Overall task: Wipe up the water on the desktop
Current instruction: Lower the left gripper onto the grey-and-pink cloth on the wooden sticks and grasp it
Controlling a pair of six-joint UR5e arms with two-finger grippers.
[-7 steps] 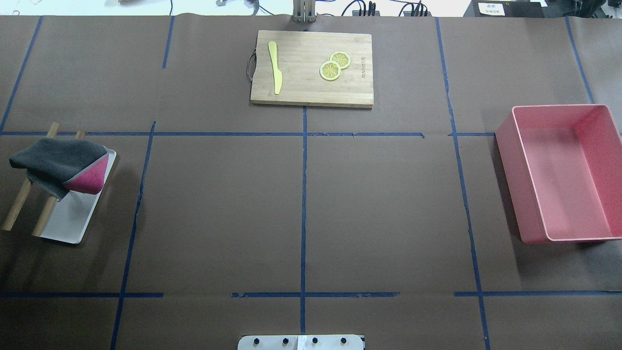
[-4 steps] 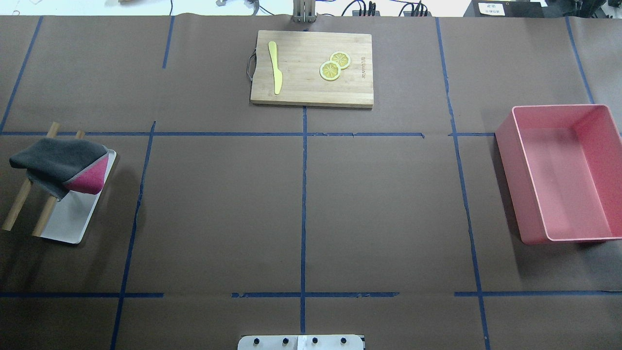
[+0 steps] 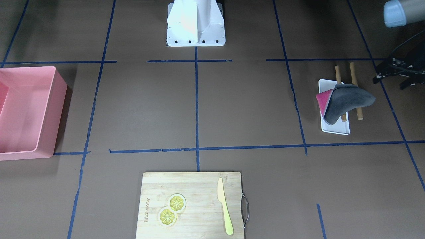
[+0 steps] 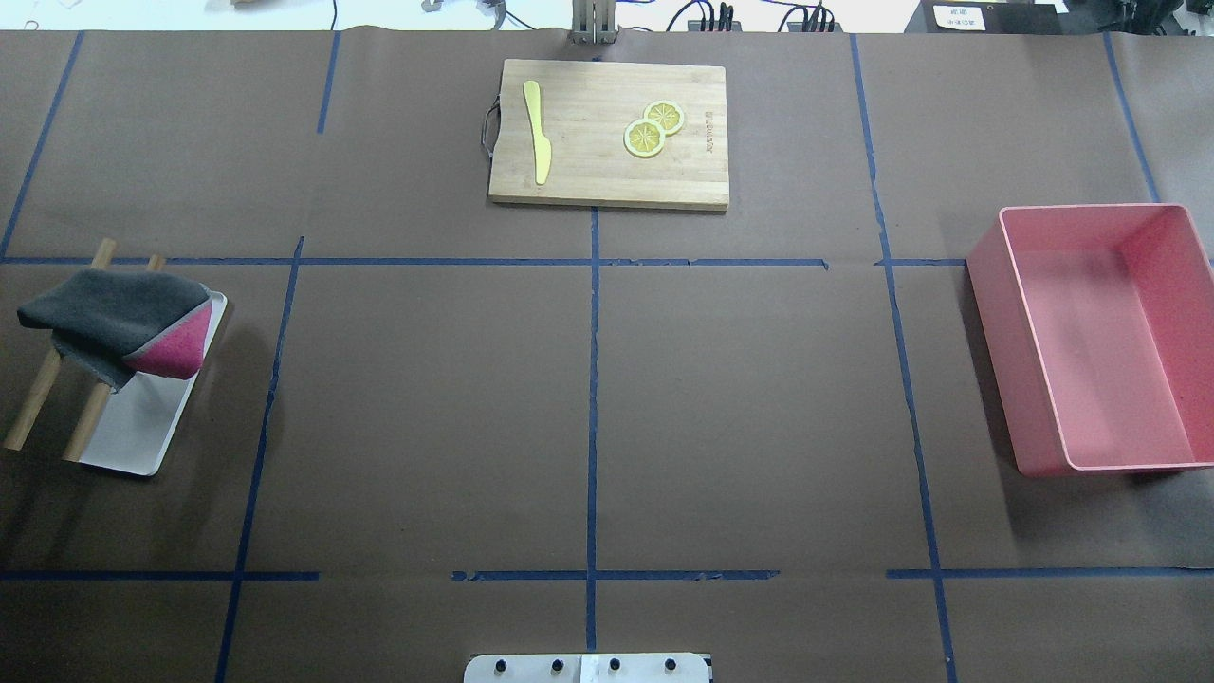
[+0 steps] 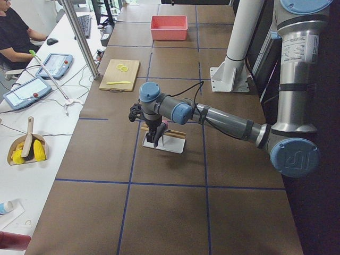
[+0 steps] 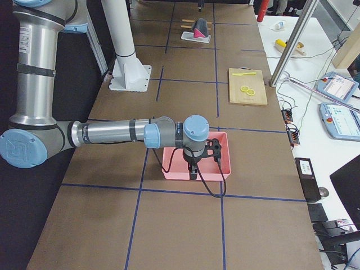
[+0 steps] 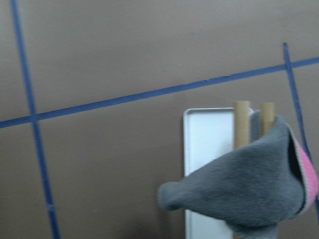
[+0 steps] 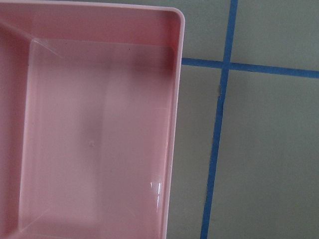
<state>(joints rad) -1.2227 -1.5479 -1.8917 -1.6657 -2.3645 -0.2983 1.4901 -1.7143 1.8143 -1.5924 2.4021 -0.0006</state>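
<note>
Pre-grasp step: left claw hangs over cloth on rack; right claw over pink bin. Both claws are parted. Next: descend, pinch cloth's raised fold.

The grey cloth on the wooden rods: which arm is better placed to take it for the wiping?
The left. The left gripper hangs just above the grey cloth, which shows close in the left wrist view. The right gripper is over the pink bin, at the far end of the desktop.

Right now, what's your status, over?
Left gripper near grey cloth, right gripper by pink bin; jaws open. Desktop: no water visible.
</note>
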